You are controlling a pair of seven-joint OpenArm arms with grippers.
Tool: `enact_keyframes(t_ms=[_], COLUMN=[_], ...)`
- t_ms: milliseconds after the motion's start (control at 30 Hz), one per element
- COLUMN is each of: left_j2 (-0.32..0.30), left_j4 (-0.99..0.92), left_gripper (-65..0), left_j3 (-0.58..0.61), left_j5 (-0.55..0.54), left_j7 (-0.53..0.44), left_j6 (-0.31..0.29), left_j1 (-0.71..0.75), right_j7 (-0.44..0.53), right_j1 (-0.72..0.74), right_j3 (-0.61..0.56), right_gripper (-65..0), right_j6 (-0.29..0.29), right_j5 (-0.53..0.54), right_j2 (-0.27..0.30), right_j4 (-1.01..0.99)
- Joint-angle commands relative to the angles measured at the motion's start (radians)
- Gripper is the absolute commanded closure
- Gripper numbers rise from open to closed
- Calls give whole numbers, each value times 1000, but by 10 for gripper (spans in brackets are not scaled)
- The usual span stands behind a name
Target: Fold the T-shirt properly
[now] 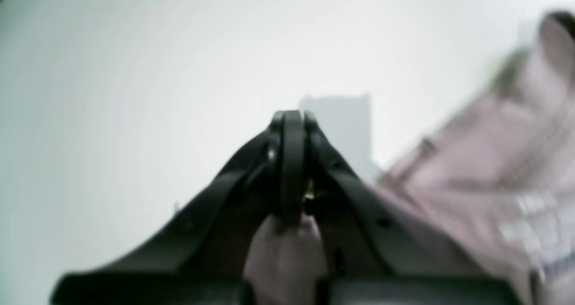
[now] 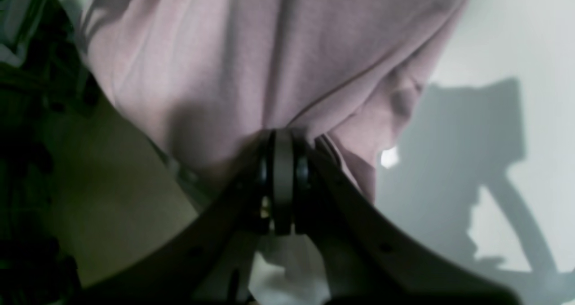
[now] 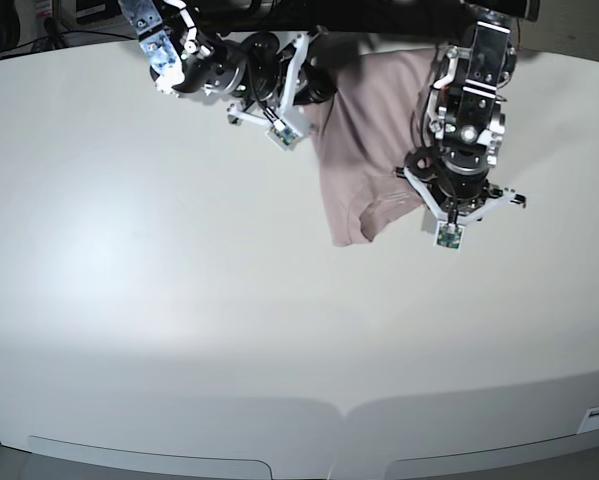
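Note:
The mauve-pink T-shirt [image 3: 364, 140] hangs bunched between my two arms at the back of the white table [image 3: 179, 300], its lower edge touching the surface. In the base view my right gripper [image 3: 319, 85] is at the shirt's upper left and my left gripper [image 3: 424, 187] at its right edge. In the right wrist view the right gripper [image 2: 283, 136] is shut on a fold of the T-shirt [image 2: 251, 58], which drapes away from it. In the left wrist view the left gripper [image 1: 292, 116] is shut, with pink cloth [image 1: 283, 251] pinched between the fingers and more T-shirt [image 1: 471, 170] at the right.
The table's curved front edge [image 3: 339, 412] runs along the bottom of the base view. Dark equipment [image 3: 39, 20] stands behind the table's far left corner. Both arm bodies crowd the table's back edge.

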Motion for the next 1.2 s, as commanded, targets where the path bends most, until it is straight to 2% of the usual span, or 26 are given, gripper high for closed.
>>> enact_keyframes(t_ms=[0, 267, 433, 567, 667, 767, 867, 1067, 1167], left_j2=[-13, -68, -149, -241, -284, -287, -286, -286, -286], left_j4=[15, 64, 272, 446, 506, 514, 515, 575, 612], left_gripper=[0, 0, 0, 0, 0, 0, 0, 0, 0], left_j3=[-2, -6, -6, -15, -58, -123, -212, -365, -414], left_j5=[9, 3, -92, -180, -212, -234, -322, -470, -515], left_j7=[-8, 29, 167, 248, 258, 257, 253, 165, 136], left_j6=[8, 9, 16, 88, 92, 93, 92, 90, 88], left_j1=[-20, -42, -39, 1, 75, 163, 251, 469, 586], right_j7=[5, 39, 17, -35, -90, -105, -122, -174, -238], right_j1=[2, 2, 2, 1, -11, -49, -103, -203, -240], right_j3=[1, 1, 63, 192, 311, 440, 554, 747, 829], right_gripper=[0, 0, 0, 0, 0, 0, 0, 0, 0], right_j6=[-5, -36, -72, -74, -68, -13, 31, 59, 59], right_j5=[-2, 10, 10, 31, 124, 178, 245, 340, 408], right_j2=[2, 2, 2, 2, 2, 2, 2, 2, 2], right_j4=[15, 34, 163, 249, 277, 287, 305, 333, 334])
